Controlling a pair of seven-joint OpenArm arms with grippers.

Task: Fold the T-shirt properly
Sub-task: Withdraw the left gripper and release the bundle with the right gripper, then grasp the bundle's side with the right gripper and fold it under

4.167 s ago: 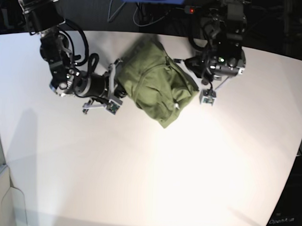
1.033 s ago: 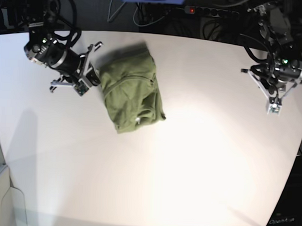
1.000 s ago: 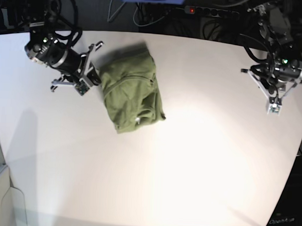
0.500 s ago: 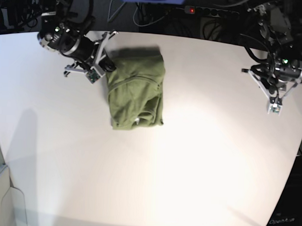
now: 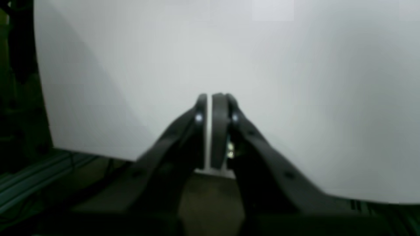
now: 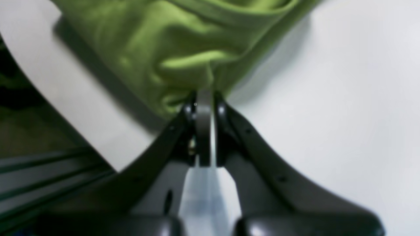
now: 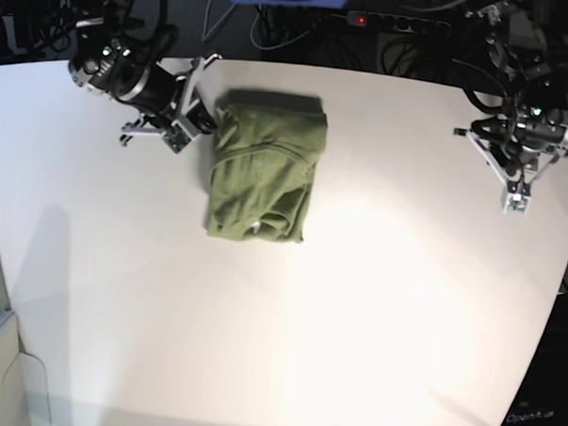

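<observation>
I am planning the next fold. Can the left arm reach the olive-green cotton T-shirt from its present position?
Probably yes: the white table between the left gripper and the olive-green cotton T-shirt is bare. But the gripper hangs far off near the table's edge.

— Base view, where does it sit?

— High above the white table [image 7: 356,301], looking almost straight down and from far off; it takes in the whole tabletop, both arms at the far edge and the dark cable clutter behind.

— Left wrist view?

— Mounted behind the left gripper [image 5: 210,98], very near, looking along its fingers onto bare table near the edge.

— Right wrist view?

— Same mounting behind the right gripper [image 6: 204,98], close in and blurred, facing the T-shirt [image 6: 183,42] at the table's rim.

— Shared ground?

— Base and right wrist views both show the T-shirt's [image 7: 262,170] gripped corner; base and left wrist views share only tabletop and the left gripper [image 7: 516,202].
</observation>
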